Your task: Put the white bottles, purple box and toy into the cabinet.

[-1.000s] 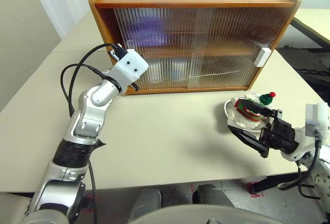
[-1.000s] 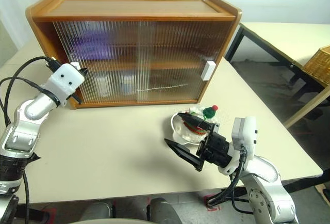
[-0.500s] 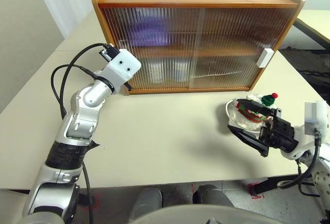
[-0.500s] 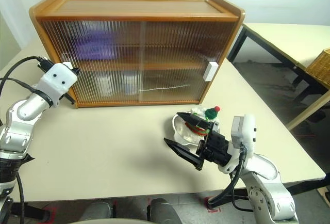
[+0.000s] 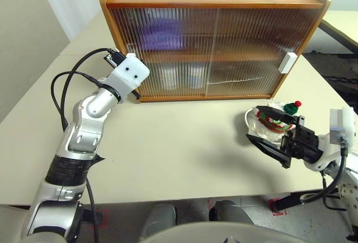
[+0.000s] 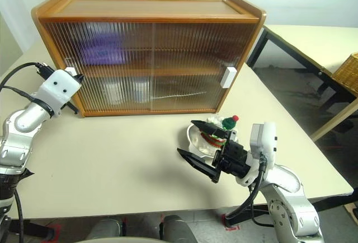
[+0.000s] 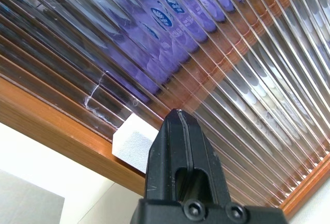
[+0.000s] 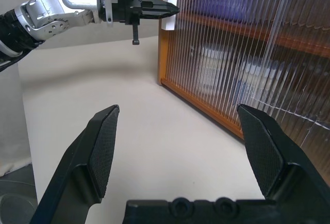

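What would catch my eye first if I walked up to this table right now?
Probably the wide wooden cabinet at the back of the table, with a purple box glowing blurrily behind its closed ribbed doors. Next, the left gripper, shut, pointing at the white handle at the cabinet's left edge. Near the front right, the open right gripper sits beside a small toy on a dish.

The cabinet [image 5: 215,38] is set at the back of the table [image 5: 168,148]. The purple box [image 5: 162,33] is seen on its upper shelf, to the left; the white bottles [image 5: 182,78] are seen on the lower shelf. The toy [image 5: 278,118] is placed before the cabinet's right end.
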`<state>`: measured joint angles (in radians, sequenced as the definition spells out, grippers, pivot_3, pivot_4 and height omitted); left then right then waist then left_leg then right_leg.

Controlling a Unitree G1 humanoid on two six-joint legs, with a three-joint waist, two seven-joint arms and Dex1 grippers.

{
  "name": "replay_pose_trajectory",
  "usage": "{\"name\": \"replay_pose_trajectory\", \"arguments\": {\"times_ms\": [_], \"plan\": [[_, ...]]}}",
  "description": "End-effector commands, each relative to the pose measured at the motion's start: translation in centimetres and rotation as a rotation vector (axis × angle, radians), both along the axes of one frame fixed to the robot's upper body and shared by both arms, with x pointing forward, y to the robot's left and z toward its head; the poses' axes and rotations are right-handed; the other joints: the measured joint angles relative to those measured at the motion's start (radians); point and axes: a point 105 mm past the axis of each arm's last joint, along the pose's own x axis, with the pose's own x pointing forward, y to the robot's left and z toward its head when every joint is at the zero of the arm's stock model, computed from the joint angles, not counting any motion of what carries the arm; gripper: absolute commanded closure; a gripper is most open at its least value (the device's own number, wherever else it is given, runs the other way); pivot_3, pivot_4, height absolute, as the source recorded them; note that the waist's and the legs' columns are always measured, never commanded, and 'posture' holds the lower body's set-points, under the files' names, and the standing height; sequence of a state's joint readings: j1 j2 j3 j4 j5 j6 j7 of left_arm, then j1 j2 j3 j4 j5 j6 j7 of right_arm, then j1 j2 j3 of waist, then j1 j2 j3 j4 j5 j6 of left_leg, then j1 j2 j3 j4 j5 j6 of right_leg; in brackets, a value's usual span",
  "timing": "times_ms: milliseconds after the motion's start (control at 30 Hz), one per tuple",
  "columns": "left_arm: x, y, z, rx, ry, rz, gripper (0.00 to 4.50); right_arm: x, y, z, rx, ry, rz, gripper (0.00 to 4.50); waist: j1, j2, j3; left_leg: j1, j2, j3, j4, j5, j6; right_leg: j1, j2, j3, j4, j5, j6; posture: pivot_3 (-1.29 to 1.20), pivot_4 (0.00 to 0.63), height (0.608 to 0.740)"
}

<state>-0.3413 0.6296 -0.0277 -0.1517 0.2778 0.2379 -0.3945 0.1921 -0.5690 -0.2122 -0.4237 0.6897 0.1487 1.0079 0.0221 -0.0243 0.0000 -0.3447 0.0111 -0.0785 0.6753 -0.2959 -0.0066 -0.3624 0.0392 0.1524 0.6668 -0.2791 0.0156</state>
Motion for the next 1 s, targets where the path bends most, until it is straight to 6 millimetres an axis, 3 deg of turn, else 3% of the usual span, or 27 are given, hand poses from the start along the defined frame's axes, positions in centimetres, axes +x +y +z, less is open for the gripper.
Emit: {"name": "replay_pose_trajectory", "arguments": {"times_ms": [33,200,300,500,667,700,833,900,1000], "plan": [[0.2,1.5,-0.1,-0.006,-0.005,0.060,4.47,0.0,0.1,-0.1,-0.010,0.010,0.010,0.00,0.000,0.000,0.000,0.000,0.000,0.000,0.000,0.000,0.000,0.000,0.000,0.000,0.000,0.000,0.000,0.11,0.000,0.740],[0.0,-1.9,0.4,-0.091,-0.029,-0.125,4.47,0.0,-0.2,-0.3,-0.016,0.012,0.003,0.00,0.005,0.000,0.000,0.000,0.000,0.000,0.000,0.000,0.000,0.000,0.000,0.000,0.000,0.000,0.000,0.10,0.000,0.740],[-1.3,-5.5,0.2,-0.089,-0.013,-0.360,3.91,-0.1,-0.5,-0.3,-0.019,0.011,-0.011,0.00,0.012,-0.001,0.000,0.000,0.000,0.000,0.001,0.000,0.000,0.000,-0.001,0.000,0.000,0.000,0.000,0.09,0.000,0.740],[-4.0,-9.3,-0.9,-0.210,0.075,-0.660,1.88,0.4,-1.7,-0.1,-0.024,-0.004,-0.081,0.00,0.020,-0.001,0.000,-0.001,0.000,-0.002,0.001,0.000,0.000,0.000,-0.001,0.000,0.000,0.000,0.000,0.08,0.000,0.740],[-3.7,-8.6,-1.2,-0.440,0.153,-0.676,0.14,1.4,-3.9,0.8,-0.008,-0.045,-0.209,0.00,0.019,-0.001,0.000,-0.001,0.000,-0.001,0.001,0.000,0.000,0.000,-0.001,0.000,0.000,0.000,0.000,0.07,0.000,0.740],[-3.4,-8.2,-1.3,-0.457,0.164,-0.669,0.03,1.8,-4.6,1.0,-0.005,-0.057,-0.255,0.00,0.018,-0.001,0.000,-0.001,0.000,-0.002,0.001,0.000,0.000,0.000,-0.001,0.000,0.000,0.000,0.000,0.07,0.000,0.740],[-2.5,-6.8,-1.3,-0.554,0.170,-0.629,0.00,3.0,-7.1,1.5,0.009,-0.098,-0.416,0.95,0.015,-0.001,0.000,-0.001,0.002,-0.007,0.001,0.000,0.001,0.000,-0.001,0.000,0.000,0.001,0.000,0.07,0.000,0.740],[-2.4,-6.4,-1.7,-0.575,0.184,-0.632,0.00,3.2,-7.7,1.7,0.016,-0.121,-0.462,1.79,0.014,-0.001,0.000,-0.001,0.002,-0.012,0.001,0.000,0.001,0.001,-0.001,0.001,0.000,0.001,0.000,0.07,0.000,0.740],[-3.7,-6.2,-3.9,-0.576,0.322,-0.705,0.00,3.9,-9.4,2.6,0.025,-0.166,-0.595,2.95,0.014,0.000,0.000,-0.002,0.002,-0.014,0.001,0.000,0.001,0.000,-0.001,0.000,0.000,0.000,0.000,0.07,0.000,0.740]]}}
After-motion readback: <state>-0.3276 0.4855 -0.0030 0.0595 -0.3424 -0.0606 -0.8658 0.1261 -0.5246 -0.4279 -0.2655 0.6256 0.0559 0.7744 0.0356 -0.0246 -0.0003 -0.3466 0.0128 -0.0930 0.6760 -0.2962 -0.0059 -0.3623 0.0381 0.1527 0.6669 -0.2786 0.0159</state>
